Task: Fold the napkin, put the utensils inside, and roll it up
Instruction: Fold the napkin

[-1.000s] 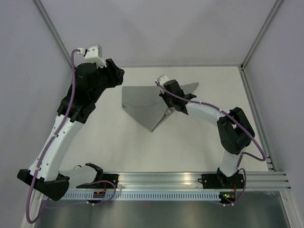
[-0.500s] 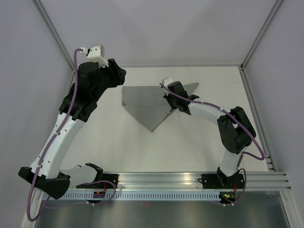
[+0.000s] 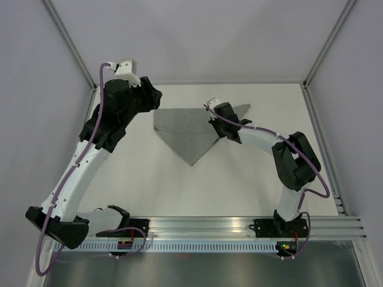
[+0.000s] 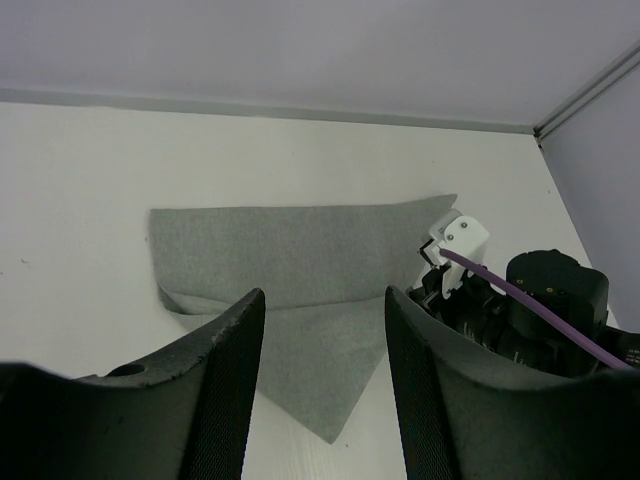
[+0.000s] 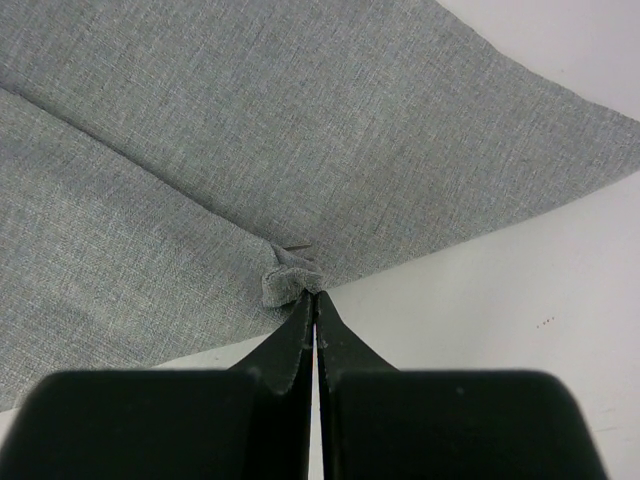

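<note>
The right gripper point(image 5: 315, 300) has drawn its pinched napkin point(image 3: 185, 134) corner back, flattening the raised flap, while the left arm point(image 3: 90, 155) has edged farther out.

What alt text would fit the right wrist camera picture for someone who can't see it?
The right gripper, closed tight, pinches a small bunched bit at the edge of the grey napkin. The cloth fills the upper frame, a diagonal fold edge crossing it, with bare white table at lower right.

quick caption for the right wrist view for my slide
Right gripper shut, pinching a bunched edge of the folded grey napkin on the white table.
</note>
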Available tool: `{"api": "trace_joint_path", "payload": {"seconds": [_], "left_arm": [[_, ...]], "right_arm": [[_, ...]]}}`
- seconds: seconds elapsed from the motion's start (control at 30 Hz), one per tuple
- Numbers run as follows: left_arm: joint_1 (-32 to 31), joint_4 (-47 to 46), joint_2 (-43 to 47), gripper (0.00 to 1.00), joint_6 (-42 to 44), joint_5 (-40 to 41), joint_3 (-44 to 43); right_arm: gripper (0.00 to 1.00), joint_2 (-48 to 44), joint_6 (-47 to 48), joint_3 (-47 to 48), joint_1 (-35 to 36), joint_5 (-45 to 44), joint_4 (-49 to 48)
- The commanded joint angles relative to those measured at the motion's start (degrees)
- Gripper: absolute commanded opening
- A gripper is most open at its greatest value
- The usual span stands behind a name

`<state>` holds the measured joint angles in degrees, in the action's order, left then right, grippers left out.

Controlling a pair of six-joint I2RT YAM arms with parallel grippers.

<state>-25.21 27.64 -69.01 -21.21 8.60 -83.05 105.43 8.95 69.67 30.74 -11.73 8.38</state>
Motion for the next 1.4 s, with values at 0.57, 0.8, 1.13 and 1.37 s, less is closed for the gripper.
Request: {"api": "trace_joint_path", "payload": {"seconds": [0.57,0.8,1.13,1.37], "left_arm": [[-0.01,-4.26,-0.24,0.58,-0.5,-3.85,2.01],[-0.01,-5.31,-1.65,0.58,-0.67,-4.38,2.1],[-0.01,-7.33,-3.32,0.58,-1.2,-5.61,2.8],[-0.01,-7.86,-3.41,0.58,-1.11,-5.96,3.24]], "right_arm": [[0.5,2.85,-1.39,8.02,-4.28,2.67,4.09],[0.55,7.59,-6.13,15.75,-14.55,10.75,9.01],[0.61,18.66,-16.59,29.9,-25.46,22.62,15.35],[0.65,22.1,-21.25,31.23,-28.1,26.05,15.0]]}}
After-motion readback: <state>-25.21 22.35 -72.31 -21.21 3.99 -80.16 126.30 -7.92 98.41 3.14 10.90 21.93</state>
